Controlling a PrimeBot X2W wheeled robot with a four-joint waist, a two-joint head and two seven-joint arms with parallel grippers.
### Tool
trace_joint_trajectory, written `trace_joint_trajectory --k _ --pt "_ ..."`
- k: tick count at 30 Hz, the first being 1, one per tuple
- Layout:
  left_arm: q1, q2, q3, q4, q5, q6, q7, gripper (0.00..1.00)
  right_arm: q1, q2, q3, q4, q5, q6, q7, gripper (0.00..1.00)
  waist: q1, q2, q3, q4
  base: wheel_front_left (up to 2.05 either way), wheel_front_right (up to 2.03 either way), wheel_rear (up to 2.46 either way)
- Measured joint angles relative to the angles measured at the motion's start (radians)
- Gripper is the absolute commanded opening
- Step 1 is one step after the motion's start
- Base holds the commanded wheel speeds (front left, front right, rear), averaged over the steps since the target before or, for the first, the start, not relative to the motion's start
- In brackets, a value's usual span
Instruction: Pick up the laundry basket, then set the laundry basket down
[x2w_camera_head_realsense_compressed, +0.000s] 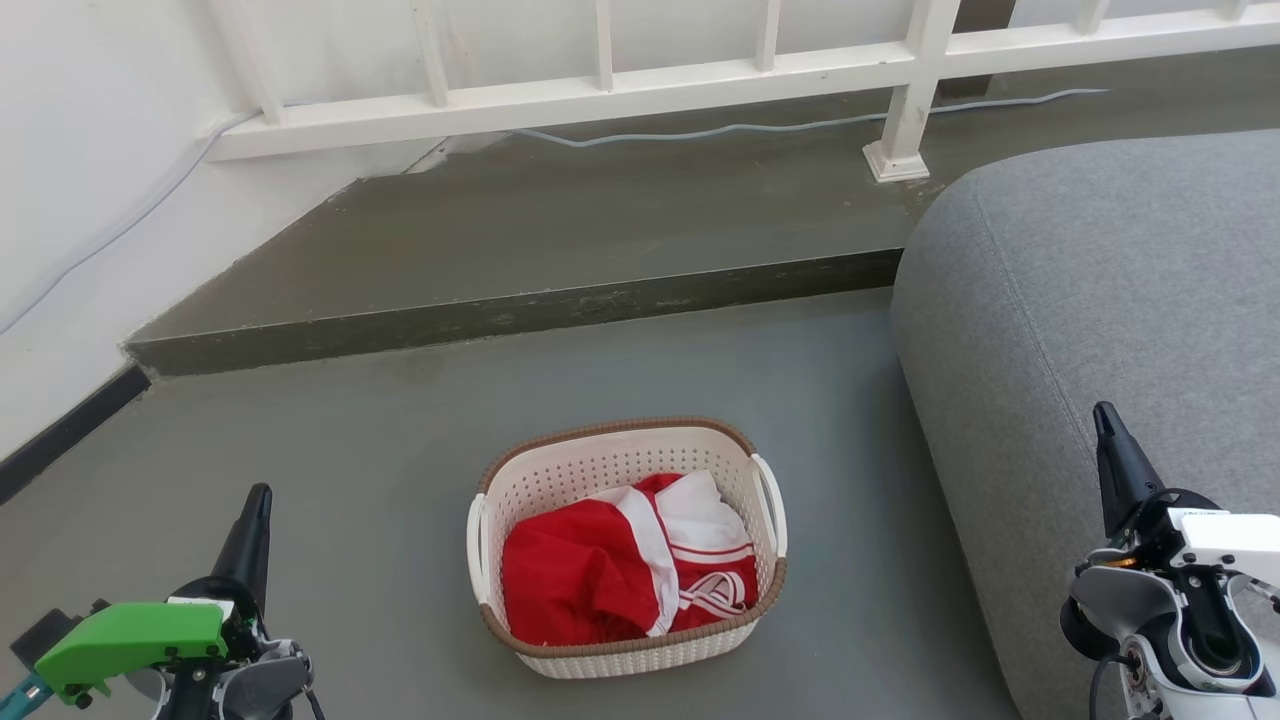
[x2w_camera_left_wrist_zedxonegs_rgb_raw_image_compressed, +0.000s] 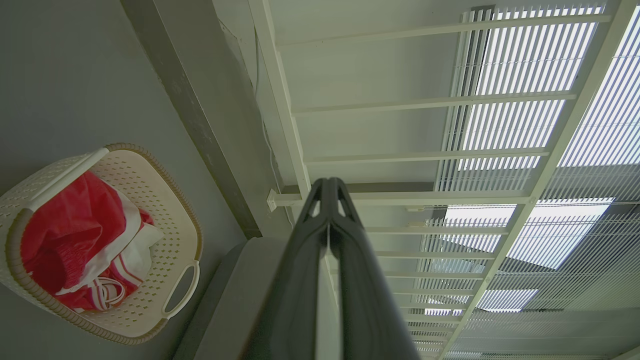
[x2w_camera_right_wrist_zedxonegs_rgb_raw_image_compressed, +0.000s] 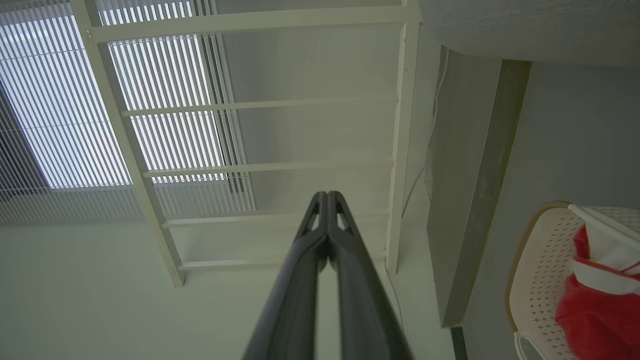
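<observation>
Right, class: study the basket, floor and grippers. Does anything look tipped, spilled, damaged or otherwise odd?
Nothing stands out. The laundry basket sits upright on the floor, the red and white clothes all inside it. The left gripper and right gripper are shut, apart from it.

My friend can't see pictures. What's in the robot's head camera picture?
A small cream laundry basket holding red and white clothes sits on the grey floor beside a grey sofa. The robot's left gripper and right gripper hang shut on either side, touching nothing.
</observation>
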Motion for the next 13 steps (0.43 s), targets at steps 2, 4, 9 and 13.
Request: trace_joint_trajectory --k 2,4,9,13 --pt "0.0 0.0 0.0 0.0 0.0 0.0 0.0 0.0 0.0 0.0 0.0 0.0 0.0 0.0 0.0 0.0 0.0 0.0 0.0 0.0 0.0 0.0 0.0" --pt "0.0 0.0 0.0 0.0 0.0 0.0 0.0 0.0 0.0 0.0 -0.001 0.0 0.0 0.0 0.0 0.0 0.0 0.0 0.0 0.0 0.0 0.0 0.0" --pt "0.0 0.0 0.0 0.0 0.0 0.0 0.0 0.0 0.0 0.0 -0.001 0.0 0.0 0.0 0.0 0.0 0.0 0.0 0.0 0.0 0.0 0.0 0.0" --pt "0.0 0.0 0.0 0.0 0.0 0.0 0.0 0.0 0.0 0.0 -0.002 0.0 0.0 0.0 0.0 0.0 0.0 0.0 0.0 0.0 0.0 0.0 0.0"
